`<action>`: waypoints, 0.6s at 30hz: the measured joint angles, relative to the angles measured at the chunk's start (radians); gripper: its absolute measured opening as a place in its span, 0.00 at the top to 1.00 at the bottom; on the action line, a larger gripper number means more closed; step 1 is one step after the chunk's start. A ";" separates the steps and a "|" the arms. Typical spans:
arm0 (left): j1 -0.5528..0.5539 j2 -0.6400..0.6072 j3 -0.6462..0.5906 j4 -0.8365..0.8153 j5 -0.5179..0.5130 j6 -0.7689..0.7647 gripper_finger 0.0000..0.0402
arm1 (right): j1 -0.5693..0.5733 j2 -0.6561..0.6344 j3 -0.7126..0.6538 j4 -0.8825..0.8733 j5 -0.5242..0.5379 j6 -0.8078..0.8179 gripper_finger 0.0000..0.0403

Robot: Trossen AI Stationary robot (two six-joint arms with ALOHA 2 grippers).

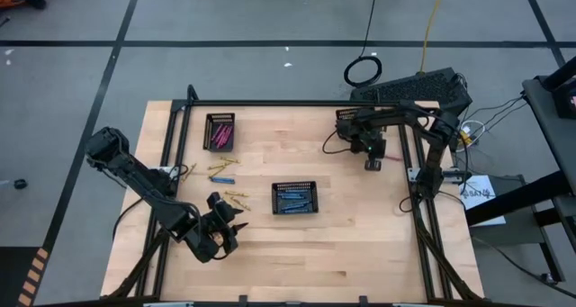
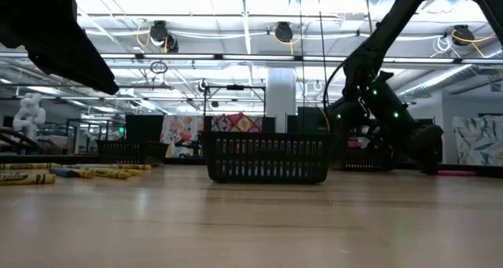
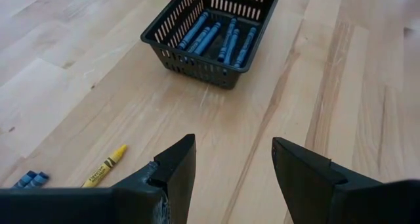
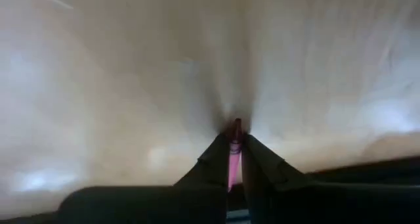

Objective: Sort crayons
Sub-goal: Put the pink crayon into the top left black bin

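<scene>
Right gripper [image 4: 234, 142] at the table's far right, fingers pinched on what appears to be a pink crayon [image 4: 233, 163]. Left gripper [image 3: 233, 168] spread, empty, near front left; blue crayons [image 1: 295, 199] lie in the central tray [image 1: 275, 199]

Three black mesh trays are seen on the pale wooden worktop [image 1: 360, 244]: one tray [image 1: 296, 198] is set near the middle, another tray [image 1: 220, 131] toward the far left, the third at the far right by the right arm. A black case [image 1: 414, 88] lies beyond the far right corner.
</scene>
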 joint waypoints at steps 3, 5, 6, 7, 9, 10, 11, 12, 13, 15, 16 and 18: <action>0.000 0.000 0.000 0.000 0.000 -0.001 0.51 | 0.031 -0.040 0.000 0.002 -0.086 0.013 0.97; 0.000 0.000 0.000 0.000 0.000 -0.001 0.51 | 0.059 -0.081 0.000 0.008 -0.157 0.019 0.99; 0.000 0.000 0.000 0.000 0.000 -0.001 0.51 | 0.076 -0.105 0.000 0.014 -0.198 0.023 0.99; 0.000 0.000 0.000 0.000 0.000 -0.001 0.51 | 0.095 -0.130 0.000 0.022 -0.226 0.022 0.99; 0.000 0.000 0.000 0.000 0.000 -0.001 0.51 | 0.134 -0.187 0.000 0.044 -0.282 0.024 0.99; 0.000 0.000 0.000 0.000 0.000 -0.001 0.51 | 0.153 -0.218 0.000 0.061 -0.307 0.024 0.99; 0.000 0.000 0.000 0.000 0.000 -0.001 0.51 | 0.172 -0.249 0.000 0.082 -0.333 0.024 0.99; 0.000 0.000 0.000 0.000 0.000 -0.001 0.51 | 0.188 -0.278 0.000 0.105 -0.362 0.024 0.99; 0.000 0.000 0.000 0.000 0.000 -0.001 0.51 | 0.204 -0.308 0.000 0.133 -0.392 0.024 1.00; 0.000 0.000 0.000 0.000 -0.004 -0.001 0.51 | 0.235 -0.366 -0.002 0.204 -0.445 0.027 1.00; 0.000 0.000 0.000 0.000 -0.017 -0.001 0.51 | 0.250 -0.397 -0.011 0.253 -0.473 0.031 1.00; 0.000 0.000 0.000 0.001 -0.056 0.000 0.51 | 0.281 -0.460 -0.047 0.369 -0.530 0.040 1.00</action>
